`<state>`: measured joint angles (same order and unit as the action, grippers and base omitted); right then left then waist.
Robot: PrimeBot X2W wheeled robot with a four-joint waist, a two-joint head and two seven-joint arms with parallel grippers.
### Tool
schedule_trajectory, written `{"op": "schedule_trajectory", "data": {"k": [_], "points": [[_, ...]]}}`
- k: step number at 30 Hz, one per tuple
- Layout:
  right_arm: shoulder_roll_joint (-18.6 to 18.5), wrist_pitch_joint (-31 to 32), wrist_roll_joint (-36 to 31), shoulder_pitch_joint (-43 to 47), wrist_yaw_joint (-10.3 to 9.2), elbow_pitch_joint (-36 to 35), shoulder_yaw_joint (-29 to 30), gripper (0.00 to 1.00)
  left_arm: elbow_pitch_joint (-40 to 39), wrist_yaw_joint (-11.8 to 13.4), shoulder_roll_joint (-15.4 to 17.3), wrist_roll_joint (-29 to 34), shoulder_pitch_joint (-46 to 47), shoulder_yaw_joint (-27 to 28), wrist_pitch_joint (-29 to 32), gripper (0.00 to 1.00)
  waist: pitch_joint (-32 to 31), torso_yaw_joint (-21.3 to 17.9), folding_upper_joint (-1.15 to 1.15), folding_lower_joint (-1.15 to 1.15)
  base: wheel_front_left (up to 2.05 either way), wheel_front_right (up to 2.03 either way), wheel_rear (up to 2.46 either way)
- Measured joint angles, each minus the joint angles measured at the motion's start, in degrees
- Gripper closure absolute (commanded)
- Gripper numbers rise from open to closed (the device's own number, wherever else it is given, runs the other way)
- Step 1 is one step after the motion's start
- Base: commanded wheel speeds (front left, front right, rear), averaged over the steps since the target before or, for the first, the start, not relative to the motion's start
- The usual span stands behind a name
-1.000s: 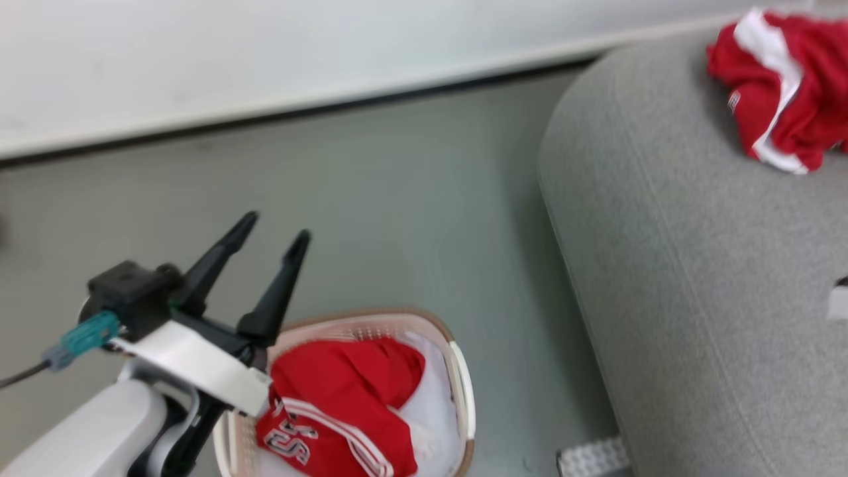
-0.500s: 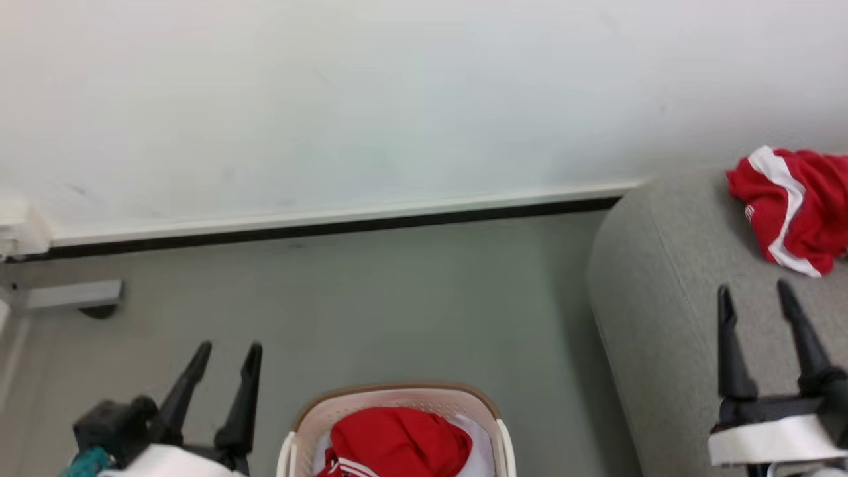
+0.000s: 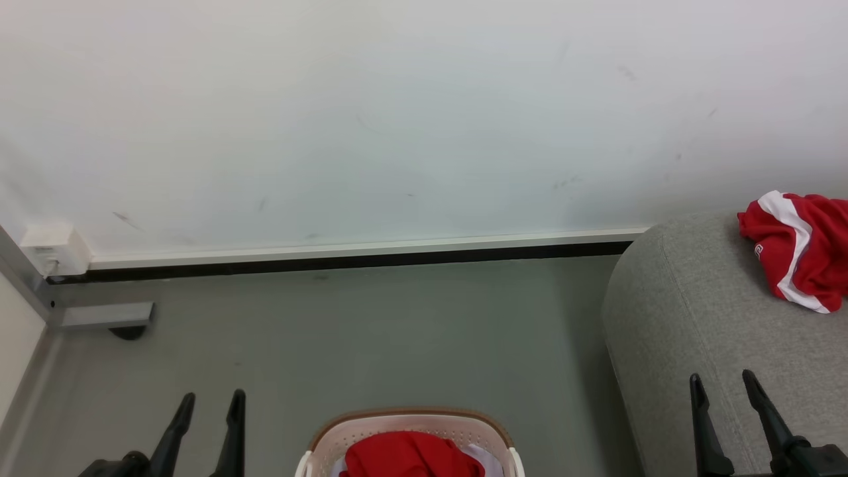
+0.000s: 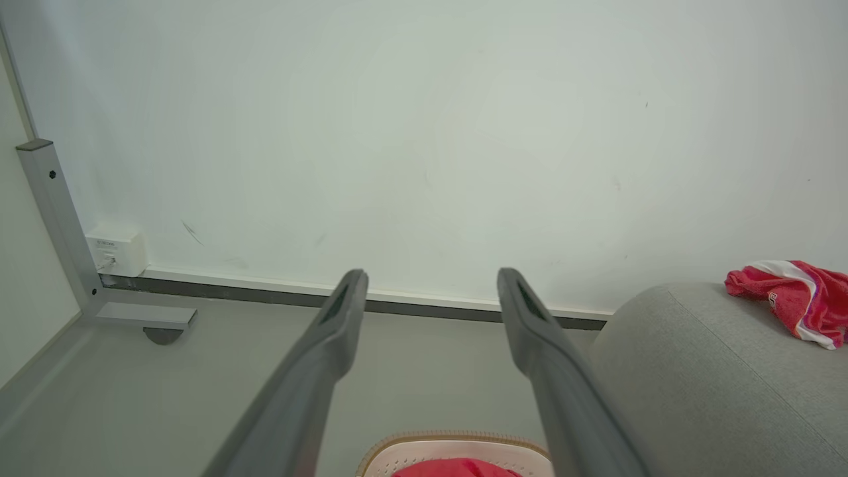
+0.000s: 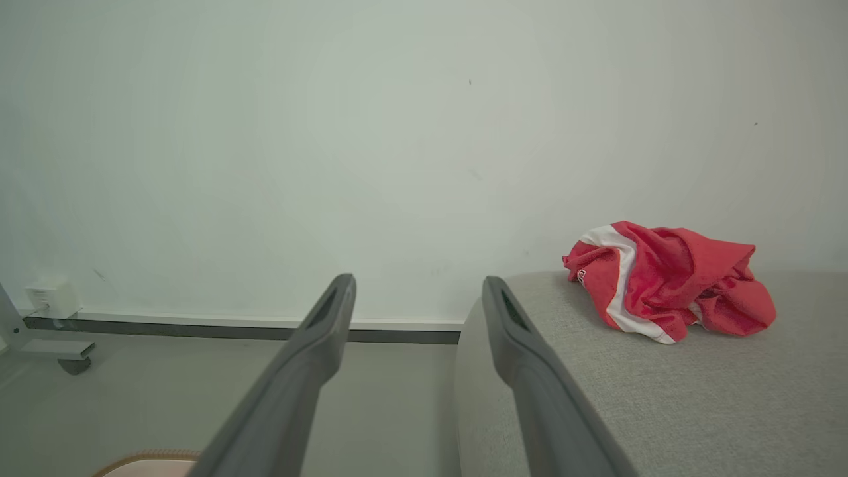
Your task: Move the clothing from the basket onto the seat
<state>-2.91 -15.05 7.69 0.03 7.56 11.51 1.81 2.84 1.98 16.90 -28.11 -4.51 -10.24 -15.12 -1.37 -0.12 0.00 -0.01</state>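
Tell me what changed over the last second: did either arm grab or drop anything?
The head view tilted up, so more wall shows. The left gripper drew off the basket rim to its left side; the right gripper came into view over the seat. Both are open and hold nothing. Unchanged: red clothing in the basket, one red garment on the seat.

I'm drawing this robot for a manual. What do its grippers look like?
The left gripper and right gripper each have two long, slim fingers tapering to rounded tips. They look black from the head camera, matte dark grey up close, with a groove near each tip.
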Motion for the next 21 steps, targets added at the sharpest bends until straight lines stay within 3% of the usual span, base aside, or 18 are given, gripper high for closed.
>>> {"op": "schedule_trajectory", "data": {"k": [8,21], "points": [[0.02,0.0,0.98,0.14,0.0,0.75,-1.45,0.0,1.96,-3.93,-2.99,3.99,-0.55,3.78,0.0,0.0,-0.21,-0.22,0.0,0.01,0.0,0.0,0.0],[0.02,0.0,0.96,0.04,0.0,0.51,-2.5,0.0,3.55,-7.11,-5.48,7.31,-0.45,7.2,0.0,0.0,1.01,-1.52,0.0,0.01,0.0,0.0,0.0]]}}
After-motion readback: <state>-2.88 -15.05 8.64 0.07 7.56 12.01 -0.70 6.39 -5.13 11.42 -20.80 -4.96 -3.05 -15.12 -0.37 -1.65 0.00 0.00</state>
